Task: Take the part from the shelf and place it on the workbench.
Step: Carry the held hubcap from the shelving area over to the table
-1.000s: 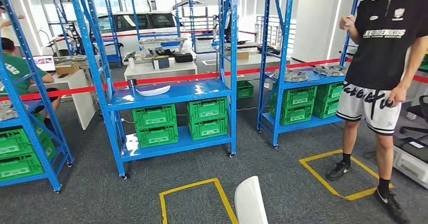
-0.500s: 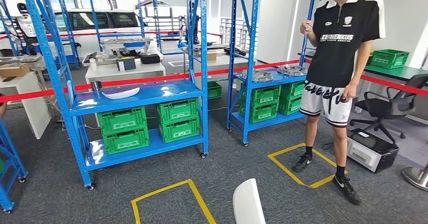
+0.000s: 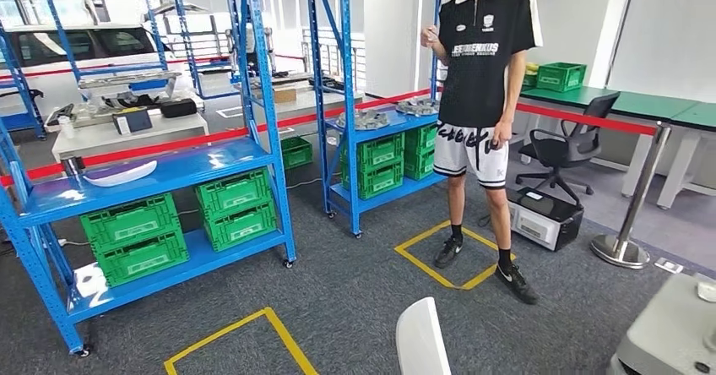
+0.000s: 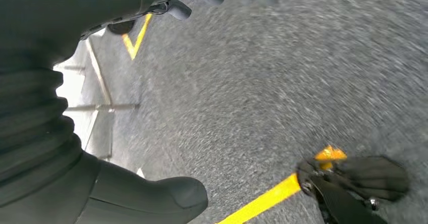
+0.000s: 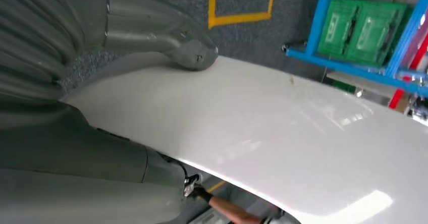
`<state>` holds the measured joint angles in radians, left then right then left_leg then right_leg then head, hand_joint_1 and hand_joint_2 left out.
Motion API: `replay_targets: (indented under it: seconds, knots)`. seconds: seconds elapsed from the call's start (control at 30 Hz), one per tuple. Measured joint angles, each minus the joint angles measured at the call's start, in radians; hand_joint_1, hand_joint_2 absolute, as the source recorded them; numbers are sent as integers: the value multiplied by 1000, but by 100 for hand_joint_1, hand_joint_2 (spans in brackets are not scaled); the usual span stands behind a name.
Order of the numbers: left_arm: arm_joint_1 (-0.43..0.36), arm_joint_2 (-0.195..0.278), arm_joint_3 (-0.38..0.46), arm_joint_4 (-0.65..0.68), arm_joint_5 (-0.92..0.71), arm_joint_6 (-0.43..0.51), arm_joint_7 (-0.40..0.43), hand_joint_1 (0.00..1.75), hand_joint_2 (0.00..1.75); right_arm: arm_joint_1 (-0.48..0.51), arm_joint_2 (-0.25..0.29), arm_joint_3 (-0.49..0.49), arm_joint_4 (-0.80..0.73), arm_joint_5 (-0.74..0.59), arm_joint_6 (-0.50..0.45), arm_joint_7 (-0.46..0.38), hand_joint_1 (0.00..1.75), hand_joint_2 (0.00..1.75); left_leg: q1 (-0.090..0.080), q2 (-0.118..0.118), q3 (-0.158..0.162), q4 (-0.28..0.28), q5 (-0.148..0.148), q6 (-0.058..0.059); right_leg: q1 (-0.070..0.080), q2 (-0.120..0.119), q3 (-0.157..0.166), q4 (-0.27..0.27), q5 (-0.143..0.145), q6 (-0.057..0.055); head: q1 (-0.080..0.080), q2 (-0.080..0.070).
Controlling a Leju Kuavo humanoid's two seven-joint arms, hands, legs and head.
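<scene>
The robot's right hand (image 5: 116, 98) grips a white curved part (image 5: 282, 133), thumb pressed on its upper face; only the part's tip (image 3: 420, 337) rises into the head view, the rest cut off. The left hand (image 4: 101, 108) hangs over grey carpet holding nothing, fingers apart. Behind the part stands a blue shelf (image 3: 160, 176) carrying four green crates (image 3: 181, 223) and a second white part (image 3: 121, 173). A person (image 3: 481, 113), head cut off, stands right of the shelf.
</scene>
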<state>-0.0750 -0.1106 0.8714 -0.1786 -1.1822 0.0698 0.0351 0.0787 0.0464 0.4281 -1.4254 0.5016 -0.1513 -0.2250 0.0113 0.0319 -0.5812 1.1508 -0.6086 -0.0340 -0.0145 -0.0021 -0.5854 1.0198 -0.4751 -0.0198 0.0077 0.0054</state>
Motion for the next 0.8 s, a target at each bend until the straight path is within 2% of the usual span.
replay_targets:
  seconds: [0.03,0.07,0.1,0.13,0.17,0.23,0.27,0.3,0.37,0.4,0.47,0.5,0.53,0.57,0.6,0.63,0.67,0.73,0.77,0.8]
  knots:
    - [1,-1,0,0,-1,-1,0,0,175,1,0,-1,-1,1,0,1,175,175,0,-17,-30,69,-32,-1,0,12,-1,0,1,-2,0,0]
    - [2,-1,0,0,-1,-2,0,0,175,3,1,-1,-2,1,1,2,175,175,1,-25,-56,124,-50,-1,1,26,-1,1,1,-3,0,0]
    - [3,-1,0,0,-2,-2,-1,0,175,5,1,-1,-2,1,1,3,175,175,0,-28,-69,148,-48,-1,1,40,-1,1,1,-3,0,0]
    - [3,-1,0,0,-3,-4,-2,0,175,7,1,-2,-2,2,1,4,175,175,0,-31,-63,132,-25,2,2,54,-1,2,2,-3,0,0]
    - [3,-1,0,0,-4,-5,-2,0,175,8,1,-2,-3,2,1,4,175,175,1,-40,-42,79,12,5,1,69,0,3,2,-2,0,0]
    - [2,0,0,0,-6,-7,-3,0,175,8,1,-3,-6,4,1,4,175,175,2,-85,14,-57,75,15,0,94,-2,7,3,4,0,0]
    - [1,0,0,0,-7,-7,-3,0,175,7,2,-3,-8,4,1,4,175,175,2,-104,32,-101,88,19,0,106,-6,8,4,10,0,0]
    - [0,0,0,0,-9,-8,-3,0,175,8,2,-4,-9,4,1,4,175,175,1,-114,40,-121,89,22,-2,117,-10,8,6,16,0,0]
    - [-2,-2,0,0,-12,-8,-2,0,175,10,2,-5,-11,4,1,4,175,175,0,-98,44,-127,90,32,-4,140,-18,4,15,33,0,0]
    - [-3,-3,-1,0,-13,-8,-2,0,175,12,1,-6,-12,5,1,4,175,175,1,-85,47,-131,95,38,-3,135,-22,6,15,39,0,0]
    - [-5,-5,-1,-1,-15,-9,-3,0,175,11,1,-7,-13,7,1,4,175,175,6,-57,49,-141,102,50,1,85,-48,54,-15,47,2,0]
    - [-5,-5,-1,-2,-16,-11,-3,0,175,10,1,-8,-14,8,1,4,175,175,4,-42,49,-142,103,54,3,51,-73,107,-44,49,3,0]
    - [-5,-5,-2,-2,-18,-14,-3,0,175,9,1,-8,-14,9,2,4,175,175,3,-27,48,-142,102,57,3,29,-105,172,-75,52,3,0]
    - [-6,-5,-2,-2,-21,-17,-2,0,175,10,1,-8,-14,10,1,4,175,175,2,-11,47,-140,101,58,2,19,-132,231,-98,54,3,0]
    - [-6,-5,-3,-2,-22,-19,-1,0,175,14,1,-8,-14,10,1,5,175,175,1,4,46,-139,100,58,0,14,-147,266,-106,56,3,0]
    - [-7,-6,-3,-2,-23,-21,0,0,175,18,1,-8,-16,12,1,6,175,175,1,19,46,-137,98,57,-1,10,-143,263,-95,58,3,0]
    - [-9,-6,-3,-2,-21,-22,0,0,175,22,2,-9,-17,13,2,6,175,175,2,32,46,-135,96,56,-2,3,-116,218,-69,58,3,0]
    - [-11,-7,-3,-2,-14,-19,-1,0,175,25,2,-10,-19,17,6,2,175,175,-1,56,45,-129,89,47,-1,-33,-41,84,-19,54,3,0]
    - [-12,-6,-3,-3,-8,-16,-1,0,175,25,3,-10,-19,18,10,-4,175,175,-3,66,45,-127,85,42,0,-48,-15,37,-7,49,3,0]
    - [-12,-6,-2,-4,-2,-11,-1,0,175,25,4,-9,-17,18,12,-13,175,175,-5,74,46,-126,82,35,2,-56,-4,14,-4,43,3,0]
